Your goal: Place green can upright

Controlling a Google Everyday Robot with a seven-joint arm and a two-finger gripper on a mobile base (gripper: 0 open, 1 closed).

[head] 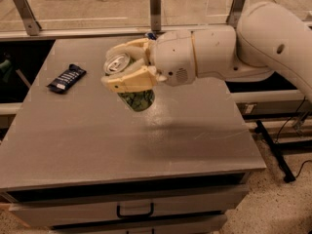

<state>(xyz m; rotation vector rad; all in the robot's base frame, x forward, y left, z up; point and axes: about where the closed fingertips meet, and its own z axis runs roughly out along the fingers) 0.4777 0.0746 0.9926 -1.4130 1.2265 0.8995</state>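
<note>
The green can (138, 100) has a mottled green body and a silver top with a pull tab, facing up and to the left. My gripper (126, 67) is shut on it, its cream fingers (129, 81) clamped across the upper part of the can. The can hangs tilted, top leaning left, over the middle of the grey table (146, 145); its base hangs clear of the surface. The white arm reaches in from the right.
A dark snack bar wrapper (67, 78) lies on the table's left part. A glass rail with metal posts (155, 6) runs along the far edge. A drawer with a black handle (135, 212) sits below the table's front edge.
</note>
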